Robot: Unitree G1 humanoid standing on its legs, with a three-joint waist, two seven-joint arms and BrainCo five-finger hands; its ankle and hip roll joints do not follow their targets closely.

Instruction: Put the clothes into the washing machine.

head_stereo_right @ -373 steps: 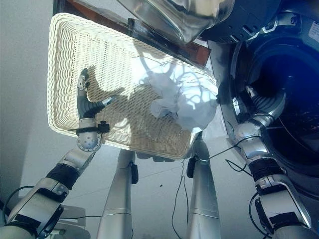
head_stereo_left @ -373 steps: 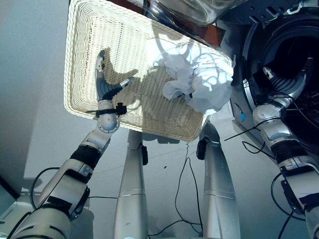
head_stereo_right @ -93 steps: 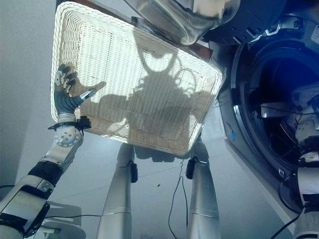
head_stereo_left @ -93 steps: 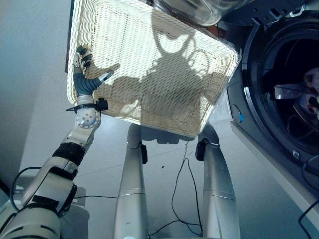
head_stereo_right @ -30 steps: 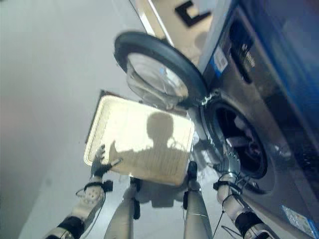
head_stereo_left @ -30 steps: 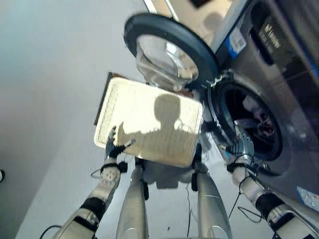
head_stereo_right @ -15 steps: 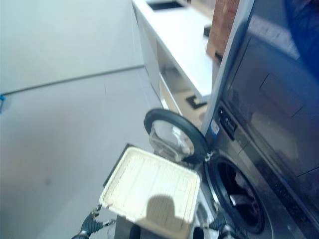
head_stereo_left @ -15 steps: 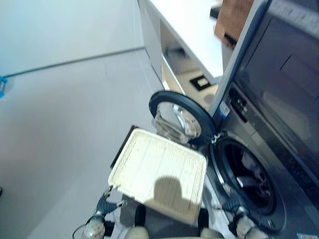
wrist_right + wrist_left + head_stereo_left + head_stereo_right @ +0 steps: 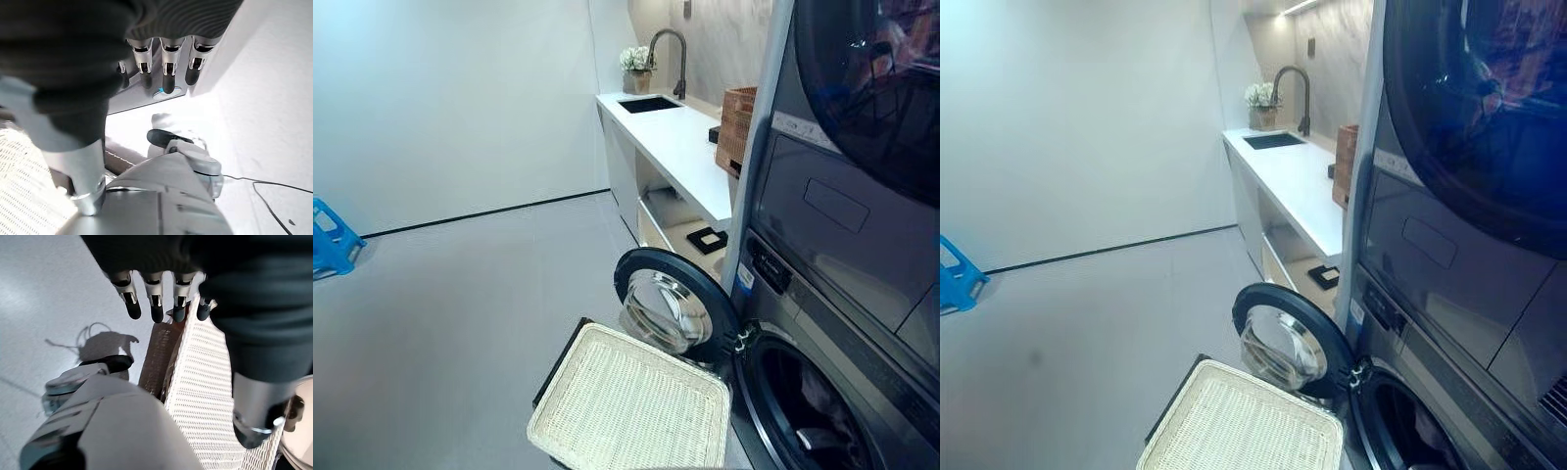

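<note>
Clothes (image 9: 818,401) inside washing machine (image 9: 822,294) drum, left hand (image 9: 156,298) and right hand (image 9: 166,63) both relaxed, holding nothing

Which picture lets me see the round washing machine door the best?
The left eye view: the round door stands open with its whole dark ring and shiny glass bowl showing, behind the wicker basket. The right eye view shows it too, lower in the picture. The left wrist view catches just a pale curved edge.
</note>
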